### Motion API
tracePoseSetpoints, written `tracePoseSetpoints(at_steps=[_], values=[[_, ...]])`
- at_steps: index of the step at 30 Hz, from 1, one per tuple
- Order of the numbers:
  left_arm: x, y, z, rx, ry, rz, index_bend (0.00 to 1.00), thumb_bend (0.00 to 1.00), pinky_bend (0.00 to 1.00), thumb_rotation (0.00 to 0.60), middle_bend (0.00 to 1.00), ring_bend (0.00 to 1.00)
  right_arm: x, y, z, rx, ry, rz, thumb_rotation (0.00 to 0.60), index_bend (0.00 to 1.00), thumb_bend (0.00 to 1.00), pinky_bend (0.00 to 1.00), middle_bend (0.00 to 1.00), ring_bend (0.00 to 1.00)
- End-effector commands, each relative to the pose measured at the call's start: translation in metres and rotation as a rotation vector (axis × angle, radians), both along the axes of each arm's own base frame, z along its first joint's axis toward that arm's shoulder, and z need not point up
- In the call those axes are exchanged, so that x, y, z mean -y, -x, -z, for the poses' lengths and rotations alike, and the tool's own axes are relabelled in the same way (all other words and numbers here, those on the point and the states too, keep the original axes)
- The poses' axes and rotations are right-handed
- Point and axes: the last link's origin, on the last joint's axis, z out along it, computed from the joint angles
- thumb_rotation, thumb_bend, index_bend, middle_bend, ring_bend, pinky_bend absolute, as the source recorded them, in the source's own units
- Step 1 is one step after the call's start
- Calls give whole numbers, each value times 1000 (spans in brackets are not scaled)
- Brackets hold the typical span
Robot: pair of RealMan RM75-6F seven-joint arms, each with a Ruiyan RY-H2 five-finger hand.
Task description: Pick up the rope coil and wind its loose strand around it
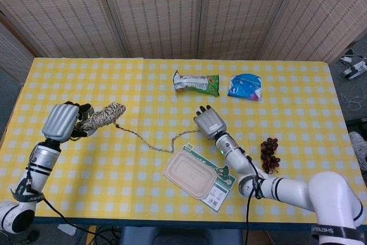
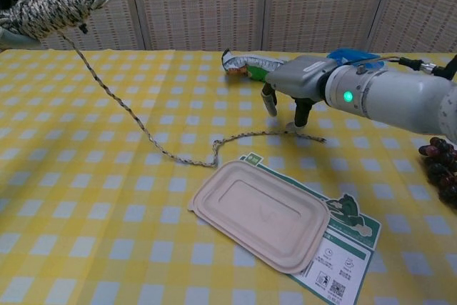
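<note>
My left hand (image 1: 62,121) grips the speckled rope coil (image 1: 106,115) and holds it above the table's left side; the chest view shows the coil (image 2: 53,11) at the top left. The loose strand (image 1: 153,145) hangs from the coil, runs across the cloth, loops, and ends near the middle (image 2: 314,138). My right hand (image 1: 209,123) hovers over that far end with its fingers (image 2: 300,113) apart and pointing down. One fingertip is at or just above the strand. It holds nothing.
A beige pulp tray (image 1: 189,174) lies on a green-printed card (image 1: 225,181) just in front of the strand's loop. A green snack bag (image 1: 196,83) and a blue packet (image 1: 245,86) lie at the back. Dark grapes (image 1: 268,153) sit at the right.
</note>
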Motion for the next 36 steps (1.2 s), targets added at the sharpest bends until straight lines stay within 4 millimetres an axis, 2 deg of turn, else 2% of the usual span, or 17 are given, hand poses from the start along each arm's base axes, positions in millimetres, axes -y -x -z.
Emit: tracePoseSetpoints(at_steps=[1, 11, 36], values=[[0, 0, 1, -4, 4, -1, 767, 246, 446, 600, 741, 586, 1, -3, 9, -13, -4, 1, 600, 443, 236, 214, 303, 144], [1, 3, 5, -11, 13, -4, 767, 246, 446, 600, 741, 584, 0, -4, 28, -26, 18, 6, 600, 477, 237, 214, 303, 144], [0, 12, 9, -5, 12, -17, 768, 246, 446, 600, 741, 578, 9, -3, 36, -64, 21, 30, 600, 527, 282, 214, 303, 144]])
